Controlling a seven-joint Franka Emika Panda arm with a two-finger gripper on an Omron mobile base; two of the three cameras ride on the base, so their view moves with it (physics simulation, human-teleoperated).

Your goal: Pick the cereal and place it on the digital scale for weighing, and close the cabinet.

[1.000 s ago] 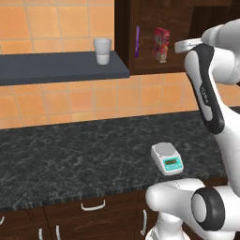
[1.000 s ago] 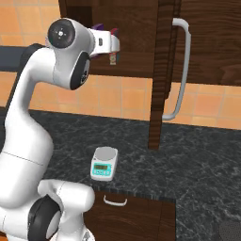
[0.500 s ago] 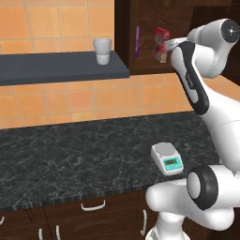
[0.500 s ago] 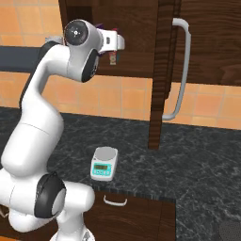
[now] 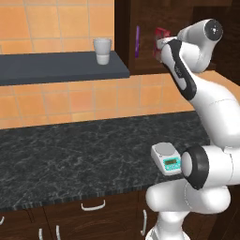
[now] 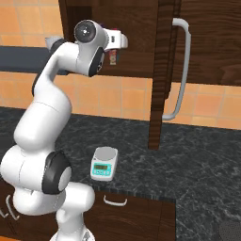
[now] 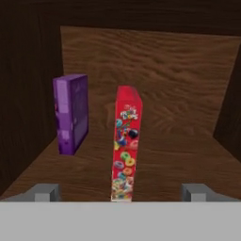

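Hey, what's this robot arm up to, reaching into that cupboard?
It is going after the cereal, a red box standing upright inside the open cabinet next to a purple box. The gripper is open, its fingers either side of the box and not yet gripping it. The digital scale where the box should go sits bare on the dark counter below. The cabinet door is open.

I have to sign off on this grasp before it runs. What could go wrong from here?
The cereal stands upright and narrow between the open jaws; a push could topple it backward. The purple box stands close beside it, so a sideways drift may knock that. The open cabinet door hangs over the counter near the digital scale.
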